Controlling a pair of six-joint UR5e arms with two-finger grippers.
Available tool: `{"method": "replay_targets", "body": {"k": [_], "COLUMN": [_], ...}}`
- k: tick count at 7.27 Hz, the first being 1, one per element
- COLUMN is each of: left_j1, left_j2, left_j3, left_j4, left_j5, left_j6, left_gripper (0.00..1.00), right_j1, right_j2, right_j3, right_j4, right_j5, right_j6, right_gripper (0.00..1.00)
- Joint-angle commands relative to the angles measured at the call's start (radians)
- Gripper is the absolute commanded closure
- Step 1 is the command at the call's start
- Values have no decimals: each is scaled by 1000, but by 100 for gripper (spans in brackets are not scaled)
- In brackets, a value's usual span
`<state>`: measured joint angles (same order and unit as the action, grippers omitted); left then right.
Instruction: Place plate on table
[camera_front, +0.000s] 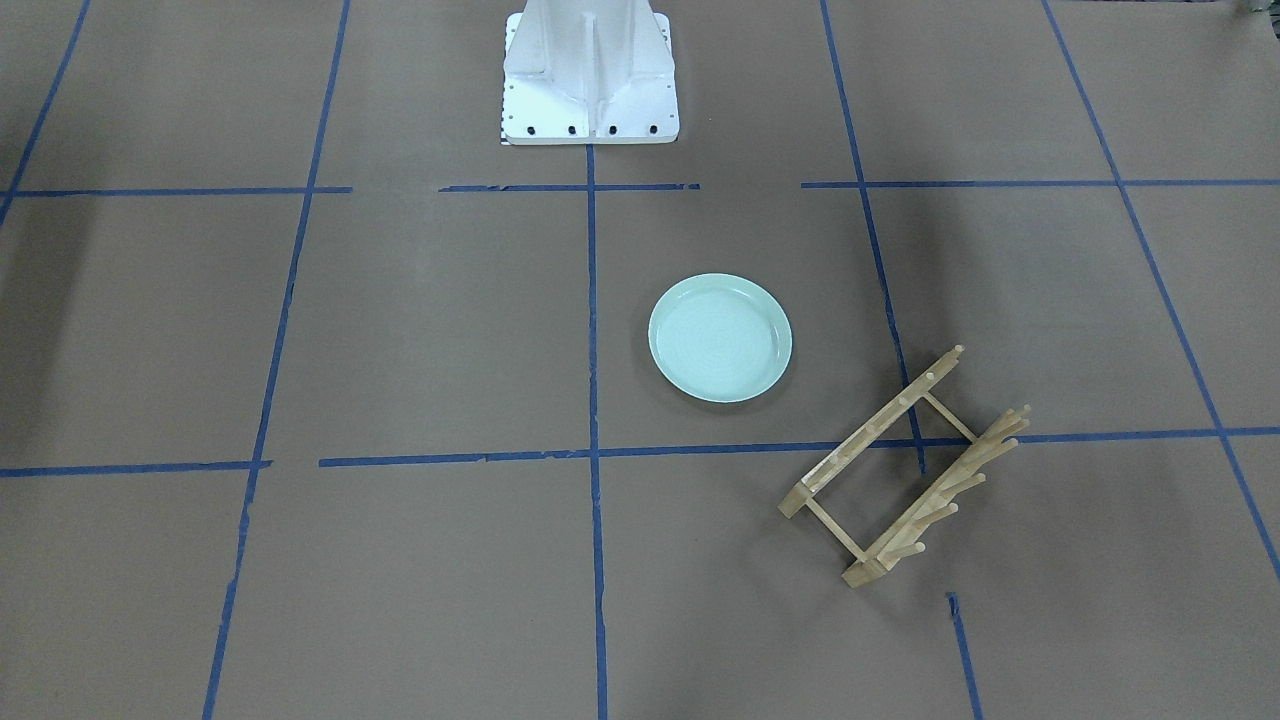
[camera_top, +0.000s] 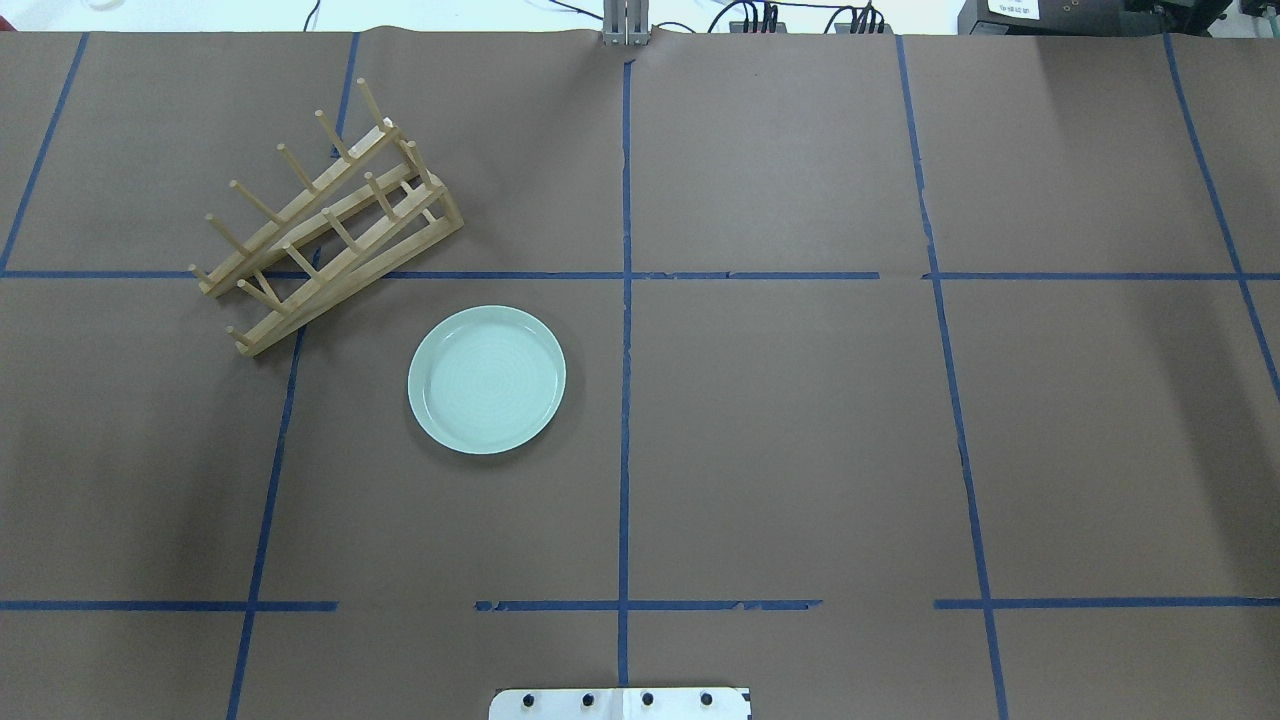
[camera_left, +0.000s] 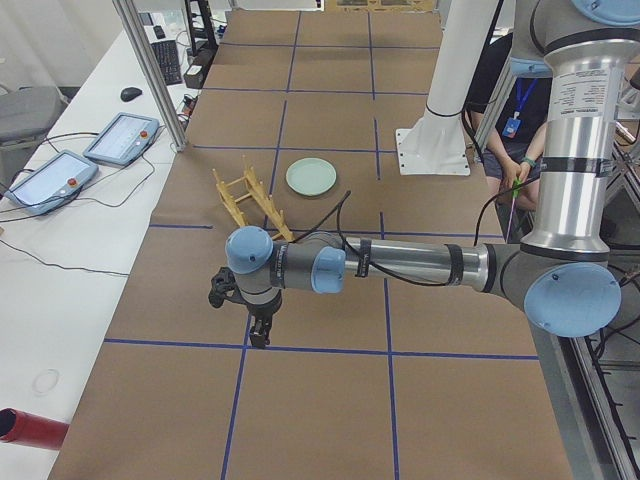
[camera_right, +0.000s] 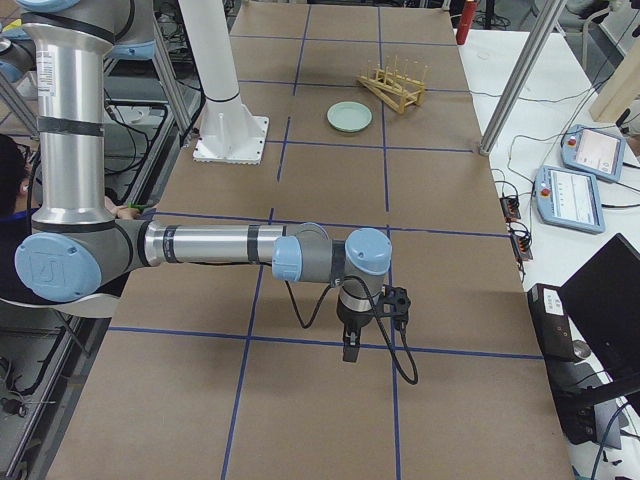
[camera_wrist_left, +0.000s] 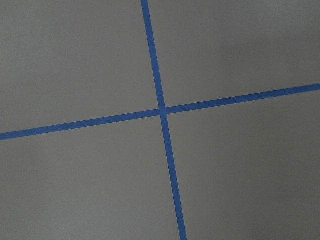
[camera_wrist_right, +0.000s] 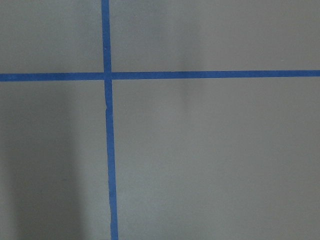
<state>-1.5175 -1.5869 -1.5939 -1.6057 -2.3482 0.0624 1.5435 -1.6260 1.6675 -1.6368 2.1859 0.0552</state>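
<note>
The pale mint-green plate (camera_front: 720, 338) lies flat and upright on the brown table (camera_front: 420, 330), just on my left of the centre tape line; it also shows in the overhead view (camera_top: 487, 379) and both side views (camera_left: 312, 177) (camera_right: 350, 116). Nothing touches it. My left gripper (camera_left: 259, 338) hangs over the table's far left end, well away from the plate. My right gripper (camera_right: 349, 350) hangs over the far right end. Each shows only in a side view, so I cannot tell whether it is open or shut. Both wrist views show only paper and tape.
A wooden peg rack (camera_top: 325, 215) stands empty just beyond the plate on my left side (camera_front: 905, 470). The white robot base (camera_front: 590, 75) sits at the near middle edge. Tablets (camera_left: 120, 140) lie on a side bench past the table's far edge.
</note>
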Motion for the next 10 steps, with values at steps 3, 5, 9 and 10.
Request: {"method": "replay_targets", "body": {"k": [3,5,9,10], "left_j1": [-84,-84,-84,-84], "left_j2": [2,2,2,4], "left_j3": [-6,-1,0,0], "left_j4": [7,9,10,10], "left_j5": [7,7,9,9], "left_j6": [0,-1,-1,-1], "left_gripper": [0,0,0,0], "right_j1": [1,0,0,1], "right_j2": [0,0,0,0], "right_j3": [0,0,0,0], "right_j4": [0,0,0,0], "right_j5": [0,0,0,0], "right_j6": [0,0,0,0], "right_gripper": [0,0,0,0]}}
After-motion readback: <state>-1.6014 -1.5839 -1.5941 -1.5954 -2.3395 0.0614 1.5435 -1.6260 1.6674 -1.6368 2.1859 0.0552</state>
